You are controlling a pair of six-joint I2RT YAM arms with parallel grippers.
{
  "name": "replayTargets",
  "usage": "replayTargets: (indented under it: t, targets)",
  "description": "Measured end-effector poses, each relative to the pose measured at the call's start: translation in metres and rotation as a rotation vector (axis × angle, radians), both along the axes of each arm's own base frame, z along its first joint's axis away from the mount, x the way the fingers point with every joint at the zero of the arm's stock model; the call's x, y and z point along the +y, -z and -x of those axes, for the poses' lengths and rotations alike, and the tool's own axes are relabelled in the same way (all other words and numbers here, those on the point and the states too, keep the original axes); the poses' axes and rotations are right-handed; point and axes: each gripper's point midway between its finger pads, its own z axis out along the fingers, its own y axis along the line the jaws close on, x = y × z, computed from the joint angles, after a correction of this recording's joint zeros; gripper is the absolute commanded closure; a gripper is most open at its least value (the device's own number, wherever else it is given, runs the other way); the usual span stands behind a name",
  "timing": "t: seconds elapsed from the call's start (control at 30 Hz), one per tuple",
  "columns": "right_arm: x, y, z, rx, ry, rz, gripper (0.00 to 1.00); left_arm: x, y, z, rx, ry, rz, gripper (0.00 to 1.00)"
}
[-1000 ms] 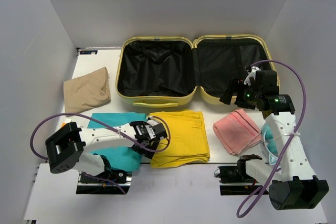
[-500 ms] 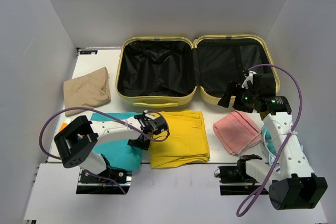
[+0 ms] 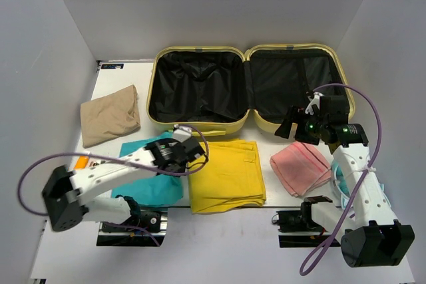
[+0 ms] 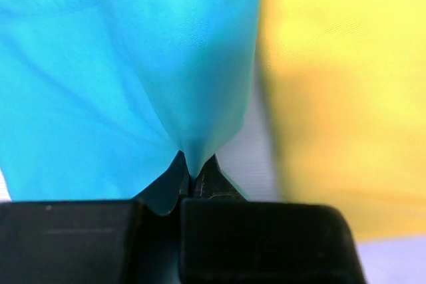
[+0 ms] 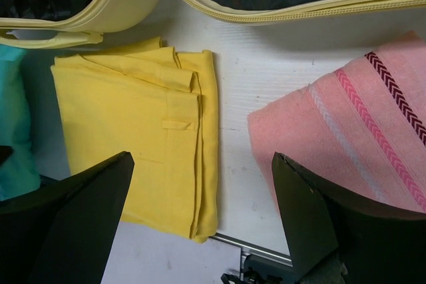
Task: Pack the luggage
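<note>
Your left claw (image 4: 196, 176) pinches a fold of teal cloth (image 4: 100, 98); yellow cloth (image 4: 346, 98) lies to its right. Your right claw (image 5: 200, 191) gapes wide, empty.

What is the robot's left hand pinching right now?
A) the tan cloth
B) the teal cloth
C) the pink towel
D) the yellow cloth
B: in the left wrist view the left gripper has its jaws shut on a pulled-up fold of the teal cloth, while the yellow cloth lies flat beside it.
</note>
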Motion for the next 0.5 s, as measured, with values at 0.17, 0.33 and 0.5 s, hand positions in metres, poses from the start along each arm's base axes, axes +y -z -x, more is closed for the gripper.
replayTargets:
  t: [0.17,0.33,0.5]
  targets:
    - [0.001,0.007,0.003,0.017,-0.004,-0.004,0.1,-0.016,-0.065,-0.018,-0.196,0.033,0.226,1.0]
    - [0.002,0.006,0.003,0.015,-0.008,-0.009,0.1,-0.014,-0.102,-0.036,-0.325,0.034,0.259,1.0]
    - [0.002,0.006,0.003,0.014,-0.008,-0.01,0.1,-0.006,-0.127,-0.063,-0.407,-0.052,0.265,1.0]
